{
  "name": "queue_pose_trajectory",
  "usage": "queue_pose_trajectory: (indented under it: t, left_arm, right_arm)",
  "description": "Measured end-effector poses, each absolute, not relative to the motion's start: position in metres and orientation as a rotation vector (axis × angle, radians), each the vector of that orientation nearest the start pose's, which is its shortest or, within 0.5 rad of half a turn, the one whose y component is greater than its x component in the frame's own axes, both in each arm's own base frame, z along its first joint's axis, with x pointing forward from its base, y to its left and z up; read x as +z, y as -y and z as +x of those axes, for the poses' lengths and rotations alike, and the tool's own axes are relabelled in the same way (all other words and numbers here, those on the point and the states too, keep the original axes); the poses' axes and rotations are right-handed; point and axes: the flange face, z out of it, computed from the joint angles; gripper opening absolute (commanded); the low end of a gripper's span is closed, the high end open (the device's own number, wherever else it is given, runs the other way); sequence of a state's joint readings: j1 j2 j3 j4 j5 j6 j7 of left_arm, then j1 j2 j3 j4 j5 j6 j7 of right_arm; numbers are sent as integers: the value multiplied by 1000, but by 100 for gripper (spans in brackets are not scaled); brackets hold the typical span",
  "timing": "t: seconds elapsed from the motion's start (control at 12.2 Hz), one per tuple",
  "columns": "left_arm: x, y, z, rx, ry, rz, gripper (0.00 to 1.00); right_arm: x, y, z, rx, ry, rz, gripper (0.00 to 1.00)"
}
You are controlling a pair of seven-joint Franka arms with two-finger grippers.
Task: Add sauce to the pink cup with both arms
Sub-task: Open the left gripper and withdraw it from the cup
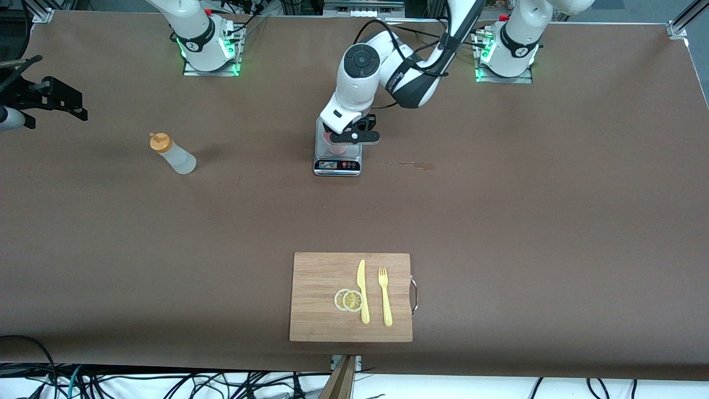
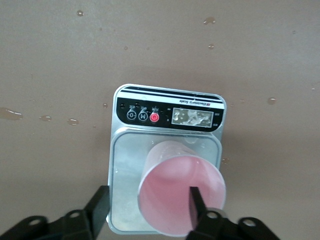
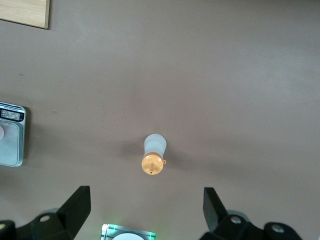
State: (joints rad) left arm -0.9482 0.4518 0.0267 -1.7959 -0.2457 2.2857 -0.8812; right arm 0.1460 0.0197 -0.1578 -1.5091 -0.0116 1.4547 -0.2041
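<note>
Table (image 1: 498, 221) covered in brown, seen from a high camera facing two white robot arms. The left arm folds down from its base to the middle of the table, wrist pointing straight down, so the left gripper (image 1: 348, 139) sits low over a small silver kitchen scale (image 1: 337, 165). On the scale's plate stands the pink cup (image 2: 181, 194), upright, mouth facing up. In the left wrist view the black fingers (image 2: 196, 206) are spread apart (one pad outside the cup with a clear gap, the other just over its rim), gripping nothing.

The right arm reaches out toward its own end of the table, and the right gripper (image 3: 146, 212) hangs in the air above the sauce (image 1: 172, 153), fingers wide open and empty. The sauce bottle stands upright on the table, long axis vertical, orange nozzle cap pointing up, well apart from the scale.

Nearer the front camera lies a wooden cutting board (image 1: 321, 282) carrying a yellow knife (image 1: 363, 292), a yellow fork (image 1: 385, 296) and two lemon slices (image 1: 348, 300).
</note>
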Motion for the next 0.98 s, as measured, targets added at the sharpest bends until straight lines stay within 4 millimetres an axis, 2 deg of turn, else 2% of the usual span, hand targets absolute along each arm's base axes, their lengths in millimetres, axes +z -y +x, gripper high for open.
queue_pose_trajectory:
  t: [0.08,0.25,0.41,0.49,0.66,0.82,0.98]
  left_arm:
    - [315,526,392,204,184,-3264,100]
    - [360,517,403,251,189,-3245,100]
    - [415,490,432,275,190,-3244,100]
    - [440,468,452,259,173,-3258,100]
    - [479,405,493,221,143,-3280,100]
    - [498,346,525,172,116,-3282,100]
    - [500,299,547,121,27,-3212,100]
  right_arm:
    - [633,7,549,118,301,-3132,100]
    - [633,7,549,118,300,-3132,100]
    - [633,7,549,118,301,-3132,100]
    - [633,7,549,118,300,-3132,100]
    - [633,7,549,118,301,-3132,100]
    - [633,7,549,118,300,-3132,100]
    - [633,7,549,118,300,-3132,100]
